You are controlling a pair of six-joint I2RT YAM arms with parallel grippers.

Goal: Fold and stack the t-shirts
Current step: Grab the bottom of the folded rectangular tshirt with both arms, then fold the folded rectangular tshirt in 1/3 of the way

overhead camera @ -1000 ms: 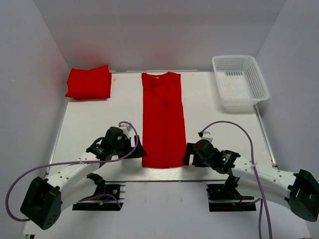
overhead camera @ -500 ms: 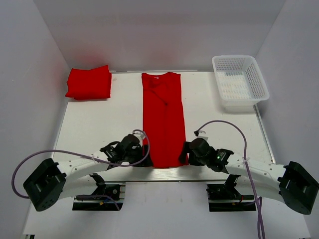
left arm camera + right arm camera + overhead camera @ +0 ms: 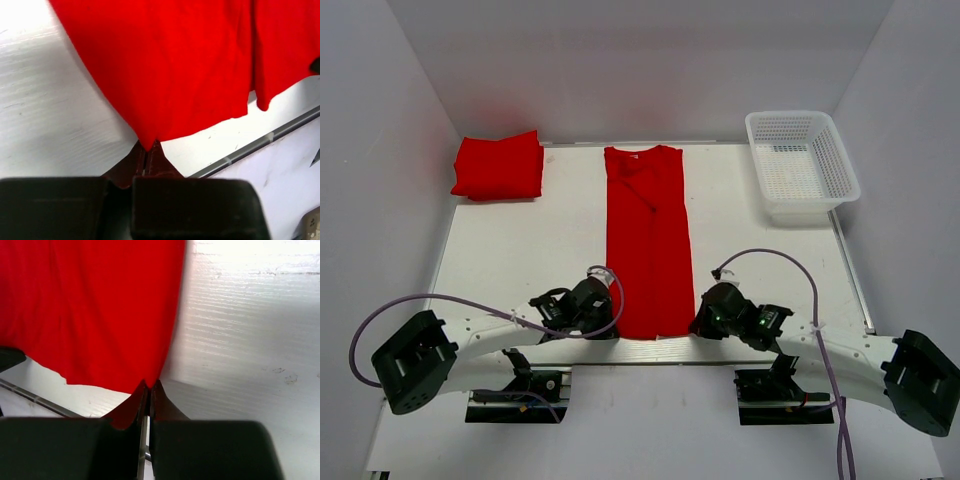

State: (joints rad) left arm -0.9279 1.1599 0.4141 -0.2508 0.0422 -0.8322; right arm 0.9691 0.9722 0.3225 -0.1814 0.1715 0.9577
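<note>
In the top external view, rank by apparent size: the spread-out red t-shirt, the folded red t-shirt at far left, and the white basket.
Largest: spread t-shirt, a long strip.
Next: white basket, clearly less area.
Smallest: folded t-shirt, plainly smaller than the basket.

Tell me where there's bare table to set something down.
Bare table lies between the pile and the long shirt, and between that shirt and the basket. The near edge is crowded: left gripper and right gripper pinch the hem corners.
</note>
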